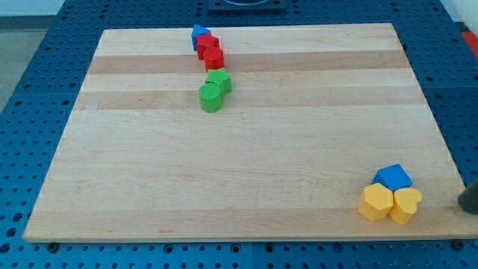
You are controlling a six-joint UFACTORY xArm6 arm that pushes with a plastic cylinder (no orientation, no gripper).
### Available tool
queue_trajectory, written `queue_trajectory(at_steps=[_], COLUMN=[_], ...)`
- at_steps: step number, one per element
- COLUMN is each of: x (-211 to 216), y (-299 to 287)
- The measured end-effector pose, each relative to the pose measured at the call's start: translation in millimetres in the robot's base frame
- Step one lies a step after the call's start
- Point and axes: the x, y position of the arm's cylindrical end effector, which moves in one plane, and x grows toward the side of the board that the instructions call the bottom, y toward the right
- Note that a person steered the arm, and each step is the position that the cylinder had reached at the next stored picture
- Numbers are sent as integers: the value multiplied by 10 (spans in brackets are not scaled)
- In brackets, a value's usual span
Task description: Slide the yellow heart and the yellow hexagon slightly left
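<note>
The yellow hexagon (376, 202) and the yellow heart (405, 204) sit side by side, touching, near the board's bottom right corner, with the hexagon on the left. A blue block (393, 178) touches both from just above. My tip (464, 206) shows as a dark rod end at the view's right edge. It is right of the yellow heart, a clear gap apart, by the board's right edge.
Near the top centre, a blue block (199, 33) and two red blocks (208, 45) (213, 58) form a short chain. Two green blocks (219, 81) (211, 97) lie just below them. The wooden board (246, 164) rests on a blue perforated table.
</note>
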Motion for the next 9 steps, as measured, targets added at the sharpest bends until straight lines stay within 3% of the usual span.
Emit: queue_trajectory(at_steps=[2,6,9], x=[-75,-23,-22], y=[-444,-456,-990])
